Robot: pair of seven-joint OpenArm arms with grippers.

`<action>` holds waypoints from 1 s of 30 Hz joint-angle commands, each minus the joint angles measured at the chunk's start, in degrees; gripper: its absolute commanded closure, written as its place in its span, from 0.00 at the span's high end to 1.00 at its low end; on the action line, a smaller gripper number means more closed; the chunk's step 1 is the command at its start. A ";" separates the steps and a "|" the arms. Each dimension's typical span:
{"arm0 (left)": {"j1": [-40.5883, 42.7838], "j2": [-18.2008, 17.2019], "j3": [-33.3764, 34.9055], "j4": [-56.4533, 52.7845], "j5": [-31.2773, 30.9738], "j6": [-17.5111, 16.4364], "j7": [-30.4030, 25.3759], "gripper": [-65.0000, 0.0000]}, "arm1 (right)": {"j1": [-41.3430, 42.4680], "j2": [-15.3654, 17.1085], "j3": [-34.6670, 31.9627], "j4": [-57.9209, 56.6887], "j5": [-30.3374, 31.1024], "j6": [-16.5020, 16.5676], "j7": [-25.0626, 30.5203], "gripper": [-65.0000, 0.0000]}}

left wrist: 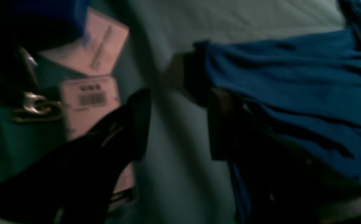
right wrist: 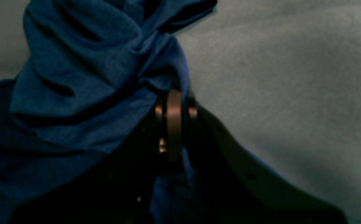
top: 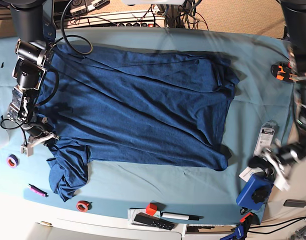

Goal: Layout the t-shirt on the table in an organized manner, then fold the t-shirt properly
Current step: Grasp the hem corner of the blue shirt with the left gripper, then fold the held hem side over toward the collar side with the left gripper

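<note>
- Left wrist view: the left tool (left wrist: 177,124) stood open over the bench (left wrist: 174,174), holding nothing. The t-shirt (left wrist: 292,93) lay beside it.
- Right wrist view: the right tool (right wrist: 174,105) was pinched shut on the t-shirt (right wrist: 90,77).
- Base view: the t-shirt (top: 137,110) lay spread on the bench (top: 158,190). No boxes or bins held anything.

right arm: along the table's left edge in the base view, wrist bent down | right gripper (right wrist: 174,102): black fingers pinched together on a fold of the dark blue heathered knit t-shirt (right wrist: 84,77) | left arm: off the opposite corner, blurred | left gripper (left wrist: 177,124): jaws apart, holding nothing
</note>
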 commanded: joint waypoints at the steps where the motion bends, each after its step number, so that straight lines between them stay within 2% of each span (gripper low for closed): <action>1: -1.33 0.00 -0.35 0.79 0.17 0.48 -2.73 0.43 | 1.49 0.96 0.11 1.42 0.24 0.52 0.39 0.00; 6: -0.26 5.03 -0.37 0.76 8.55 5.73 -8.63 0.43 | 1.49 0.96 0.11 2.36 -1.22 0.52 0.15 0.00; 10: -0.39 8.35 -0.35 0.76 16.17 9.66 -13.09 0.52 | 1.29 0.98 0.11 2.36 -2.27 0.52 -0.48 0.00; 12: -0.35 9.68 -0.35 0.76 18.75 10.86 -13.84 0.54 | 1.18 1.01 0.11 2.36 -2.25 0.55 -0.44 0.00; 17: -0.22 11.63 -0.35 0.50 18.95 11.23 -13.81 0.54 | 1.18 0.98 0.11 2.36 -2.25 0.55 -0.46 0.00; 30: -0.24 13.88 -0.35 -7.39 16.44 10.80 -15.69 0.54 | 1.16 0.96 0.11 2.36 -2.25 0.55 -0.48 0.00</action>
